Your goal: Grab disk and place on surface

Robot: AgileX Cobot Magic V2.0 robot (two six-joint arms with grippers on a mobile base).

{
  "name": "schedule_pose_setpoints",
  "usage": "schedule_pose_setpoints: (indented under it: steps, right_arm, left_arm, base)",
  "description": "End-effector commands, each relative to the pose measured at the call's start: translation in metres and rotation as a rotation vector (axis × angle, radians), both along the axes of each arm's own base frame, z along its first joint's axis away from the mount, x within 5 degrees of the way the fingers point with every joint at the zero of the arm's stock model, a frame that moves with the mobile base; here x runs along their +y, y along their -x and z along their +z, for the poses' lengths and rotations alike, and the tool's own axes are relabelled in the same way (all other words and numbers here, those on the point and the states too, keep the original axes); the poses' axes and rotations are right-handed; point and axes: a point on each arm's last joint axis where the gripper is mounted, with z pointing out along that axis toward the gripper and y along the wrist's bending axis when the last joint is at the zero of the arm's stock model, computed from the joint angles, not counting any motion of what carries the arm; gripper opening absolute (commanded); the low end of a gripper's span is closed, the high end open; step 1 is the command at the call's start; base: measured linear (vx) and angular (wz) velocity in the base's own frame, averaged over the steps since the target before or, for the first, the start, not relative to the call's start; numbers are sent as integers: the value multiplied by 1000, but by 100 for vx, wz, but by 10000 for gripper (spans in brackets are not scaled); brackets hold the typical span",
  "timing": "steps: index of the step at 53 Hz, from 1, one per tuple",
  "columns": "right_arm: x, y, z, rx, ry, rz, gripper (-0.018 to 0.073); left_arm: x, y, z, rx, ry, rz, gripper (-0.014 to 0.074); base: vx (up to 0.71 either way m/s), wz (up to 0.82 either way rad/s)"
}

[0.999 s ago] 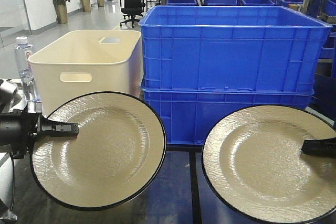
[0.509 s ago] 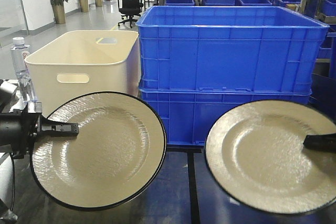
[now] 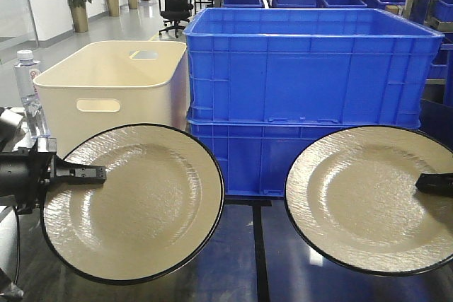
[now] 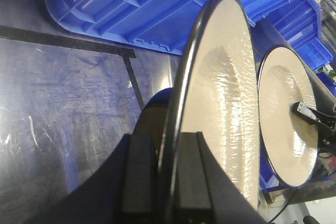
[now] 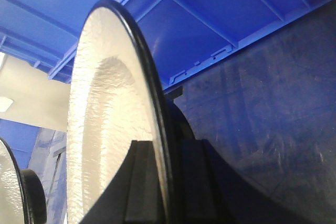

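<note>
Front view: left pincer (image 3: pixel 81 172) clamped on the left rim of left disk (image 3: pixel 134 203). Right pincer (image 3: pixel 433 183) grips the right rim of right disk (image 3: pixel 368 199). Both disks tilted up, faces twd cam, over the steel counter (image 3: pixel 241 266), in front of blue crates (image 3: pixel 311 68).

Left wrist: left disk (image 4: pixel 220 103) edge-on, black rim pinched betw. pincer fingers (image 4: pixel 137 171); right disk beyond.

Right wrist: same w/ right disk (image 5: pixel 105 129), rim clenched betw. fingers (image 5: pixel 142 182), counter behind.
</note>
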Motion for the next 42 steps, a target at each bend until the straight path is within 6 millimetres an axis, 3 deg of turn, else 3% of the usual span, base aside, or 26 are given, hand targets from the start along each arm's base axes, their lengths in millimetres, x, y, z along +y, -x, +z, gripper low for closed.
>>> schedule_pose_setpoints:
  steps: [1,21,28,42]
  right_arm:
    - [3,4,28,-107,-90,-26,-9]
    - [9,5,28,-121,-73,33,-9]
    - [21,4,29,-133,-57,93,-9]
    - [35,4,33,-160,-93,144,-9]
  left_arm:
    - [-5,8,36,-85,144,1,-6]
    - [-9,10,32,-76,97,-28,-3]
    - [-27,4,18,-34,-18,-23,-2]
    - [-72,-11,-10,17,-61,-48,-1]
  base:
    - [0,0]
    - [0,0]
    - [0,0]
    - [0,0]
